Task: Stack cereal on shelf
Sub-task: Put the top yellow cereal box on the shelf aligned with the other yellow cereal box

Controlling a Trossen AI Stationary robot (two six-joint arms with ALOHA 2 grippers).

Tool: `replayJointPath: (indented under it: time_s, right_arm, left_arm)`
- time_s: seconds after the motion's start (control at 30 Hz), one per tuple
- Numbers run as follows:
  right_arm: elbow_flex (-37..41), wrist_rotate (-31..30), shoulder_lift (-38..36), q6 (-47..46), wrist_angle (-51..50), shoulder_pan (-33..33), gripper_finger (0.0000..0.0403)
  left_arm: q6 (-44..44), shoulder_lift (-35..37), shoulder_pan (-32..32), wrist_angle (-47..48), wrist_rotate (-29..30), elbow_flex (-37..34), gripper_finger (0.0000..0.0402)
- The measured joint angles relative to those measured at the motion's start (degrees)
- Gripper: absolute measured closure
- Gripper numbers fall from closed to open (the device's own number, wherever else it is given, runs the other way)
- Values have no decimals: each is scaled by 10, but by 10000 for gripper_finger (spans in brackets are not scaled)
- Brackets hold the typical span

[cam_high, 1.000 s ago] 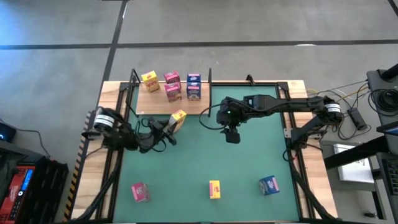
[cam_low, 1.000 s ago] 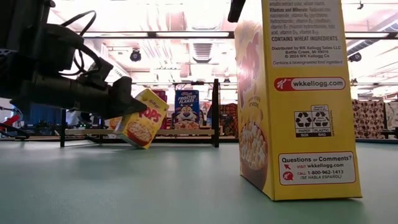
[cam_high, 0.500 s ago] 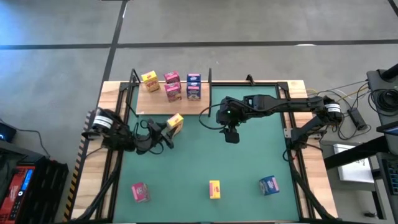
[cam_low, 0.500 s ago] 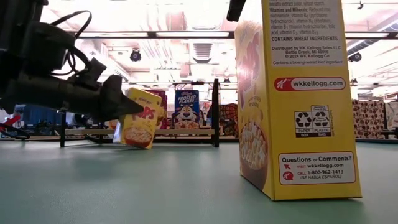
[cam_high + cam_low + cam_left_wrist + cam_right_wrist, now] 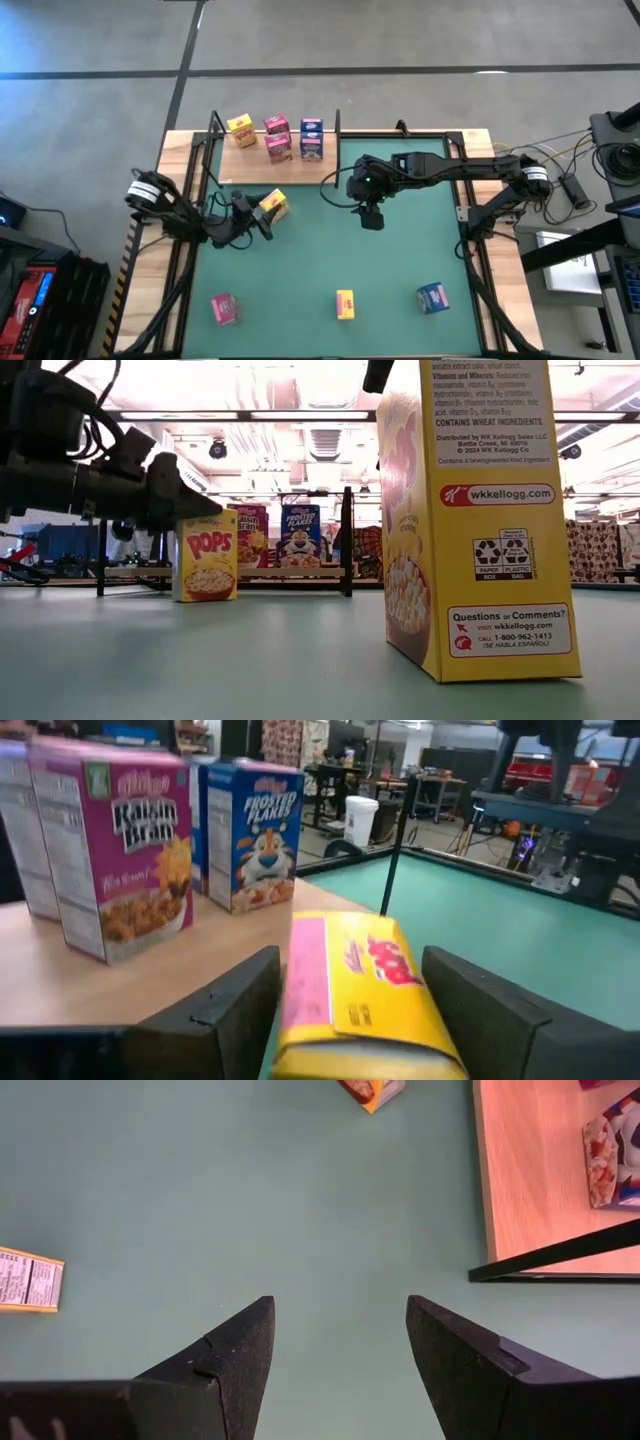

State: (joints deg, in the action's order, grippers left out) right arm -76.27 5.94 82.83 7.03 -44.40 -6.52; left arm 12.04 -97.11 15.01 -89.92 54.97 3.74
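Five cereal boxes up on the shelf [image 5: 250,165]. Left gripper [image 5: 258,214] opened around upright yellow box [image 5: 274,206]; right gripper [image 5: 371,218] spread wide, hovering mid-bench.

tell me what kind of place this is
Probably a robotics lab or workshop: two dark arms work over a green table mat beside a pale wooden shelf, and workbenches with equipment stand under long ceiling lights beyond.

The green mat [image 5: 330,250] carried four cereal boxes: yellow [image 5: 273,206], pink [image 5: 225,308], yellow [image 5: 345,304], blue [image 5: 433,297]. The shelf [image 5: 250,165] carried five boxes [image 5: 279,147].
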Motion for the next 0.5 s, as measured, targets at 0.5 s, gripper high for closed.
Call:
replayJointPath:
  time_s: [0.5]
  right_arm:
    - [0,0,0,0,3,0,186]
  left_arm:
    - [-140,144,0,10,0,4,168]
